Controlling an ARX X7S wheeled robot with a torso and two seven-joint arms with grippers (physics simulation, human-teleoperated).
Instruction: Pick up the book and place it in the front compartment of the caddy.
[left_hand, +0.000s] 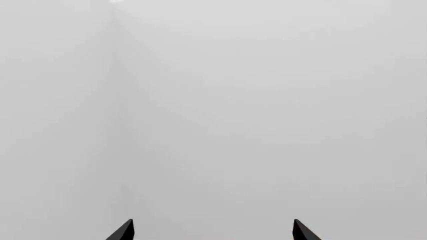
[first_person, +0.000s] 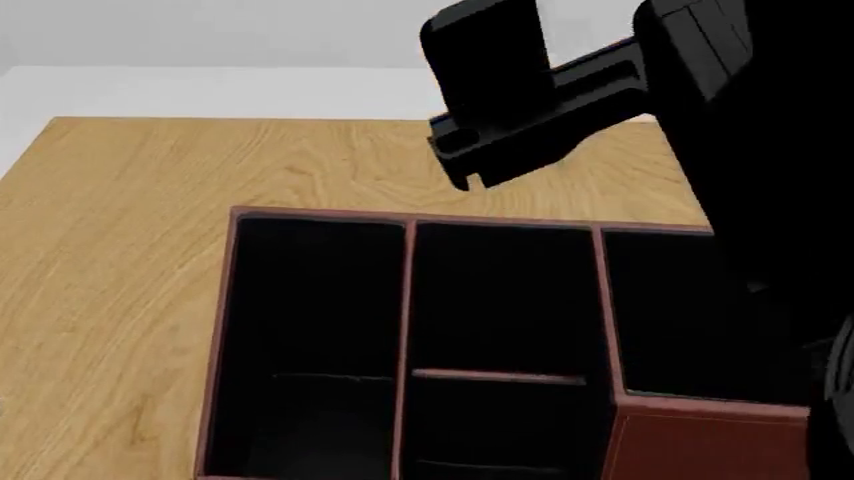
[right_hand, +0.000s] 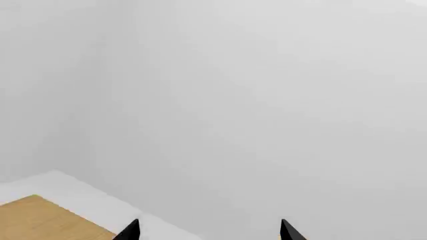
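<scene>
The caddy (first_person: 404, 300), a dark red-brown box with black lining and several cells, fills the lower half of the head view. The book shows in no view. My right arm (first_person: 534, 110) hangs black above the caddy's far right side. In the right wrist view my right gripper (right_hand: 208, 231) is open, with nothing between its fingertips (right_hand: 131, 231), and it faces a pale wall. My left gripper (left_hand: 213, 231) is open too, empty, in front of plain grey wall. The left arm is not in the head view.
The caddy stands on a light wooden table (first_person: 134, 200), with bare wood to its left and behind it. A corner of that table (right_hand: 47, 217) shows in the right wrist view. The white floor (first_person: 200, 90) lies beyond the table's far edge.
</scene>
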